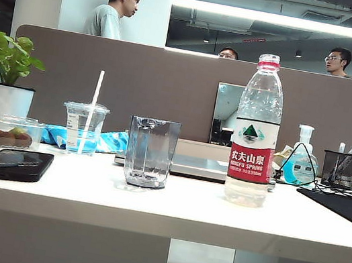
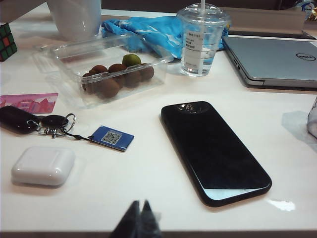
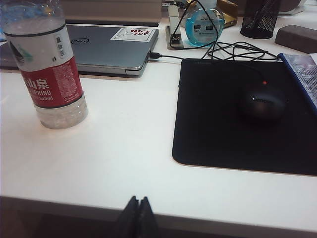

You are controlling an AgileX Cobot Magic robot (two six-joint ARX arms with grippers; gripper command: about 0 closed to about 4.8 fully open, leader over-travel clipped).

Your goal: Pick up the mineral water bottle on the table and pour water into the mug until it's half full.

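The mineral water bottle [image 1: 256, 132] stands upright on the white table [image 1: 162, 212], right of centre, with its red-and-white label [image 3: 52, 74] facing me. Left of it stands the empty clear mug [image 1: 150, 152]; only its edge [image 2: 313, 119] shows in the left wrist view. My left gripper [image 2: 139, 203] is shut with nothing in it, back at the table's front edge, well short of the mug. My right gripper [image 3: 138, 199] is shut and empty too, at the front edge, apart from the bottle. Neither gripper shows in the exterior view.
A black phone [image 2: 214, 150], a lidded cup with a straw [image 2: 200, 39], a clear box of fruit [image 2: 111, 69], keys [image 2: 37, 122] and a white case [image 2: 43, 165] lie on the left. A laptop [image 3: 106, 47], black mouse pad [image 3: 245, 116] with mouse [image 3: 262, 101], and cables [image 3: 218, 49] lie on the right.
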